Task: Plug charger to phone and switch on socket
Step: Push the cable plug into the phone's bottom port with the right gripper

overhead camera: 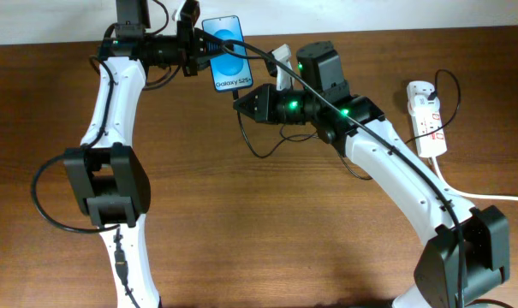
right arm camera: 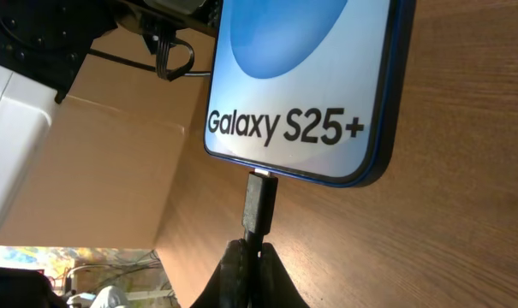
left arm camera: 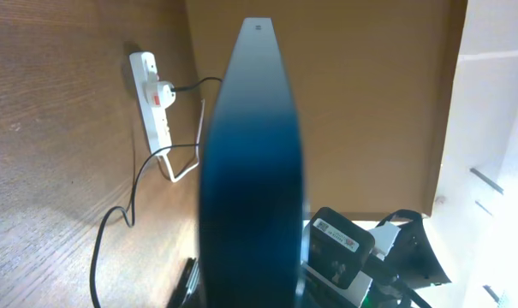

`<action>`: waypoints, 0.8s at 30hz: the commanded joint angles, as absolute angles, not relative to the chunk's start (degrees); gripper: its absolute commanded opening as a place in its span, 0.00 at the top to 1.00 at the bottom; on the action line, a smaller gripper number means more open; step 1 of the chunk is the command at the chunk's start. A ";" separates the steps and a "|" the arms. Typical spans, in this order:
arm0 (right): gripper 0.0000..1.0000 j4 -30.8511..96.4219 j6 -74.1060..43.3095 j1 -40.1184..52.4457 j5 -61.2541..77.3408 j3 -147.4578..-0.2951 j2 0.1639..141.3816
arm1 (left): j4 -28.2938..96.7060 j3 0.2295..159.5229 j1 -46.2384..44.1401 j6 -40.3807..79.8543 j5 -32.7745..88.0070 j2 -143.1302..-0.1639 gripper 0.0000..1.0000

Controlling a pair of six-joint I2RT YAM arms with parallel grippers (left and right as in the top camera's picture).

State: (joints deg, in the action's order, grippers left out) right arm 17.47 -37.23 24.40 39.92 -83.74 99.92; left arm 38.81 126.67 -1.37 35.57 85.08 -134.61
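The phone (overhead camera: 224,53) with a blue screen and "Galaxy S25+" text is held off the table at the back by my left gripper (overhead camera: 199,47), shut on its left side. In the left wrist view the phone (left arm camera: 250,171) shows edge-on. My right gripper (right arm camera: 253,257) is shut on the charger plug (right arm camera: 260,201), whose tip meets the phone's bottom edge (right arm camera: 301,128). The black charger cable (overhead camera: 257,145) loops down to the table. The white socket (overhead camera: 425,115) with red switches lies at the right; it also shows in the left wrist view (left arm camera: 153,98), a plug in it.
The socket's thick white cord (overhead camera: 477,195) runs off to the right edge. A black cable (left arm camera: 113,222) curls over the wooden table (overhead camera: 267,231). A white wall lies behind the table's back edge.
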 commanded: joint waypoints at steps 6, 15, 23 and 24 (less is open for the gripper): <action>0.96 13.02 -36.71 23.11 34.83 -84.53 100.79 | 41.78 127.55 -3.40 34.65 90.19 -134.06 1.00; 0.81 15.27 -36.69 23.11 34.44 -84.53 100.79 | 41.10 127.55 -3.14 33.28 90.19 -134.06 1.00; 0.48 16.97 -34.83 23.09 37.01 -84.53 100.75 | 38.00 127.55 -0.69 28.16 88.99 -134.15 1.00; 0.46 16.69 -34.26 22.92 37.95 -84.53 100.75 | 38.00 127.55 -0.40 25.93 88.73 -134.15 1.00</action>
State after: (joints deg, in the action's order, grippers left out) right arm 17.23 -36.45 23.33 36.07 -83.44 99.96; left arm 38.30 126.76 -1.34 31.81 86.83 -134.61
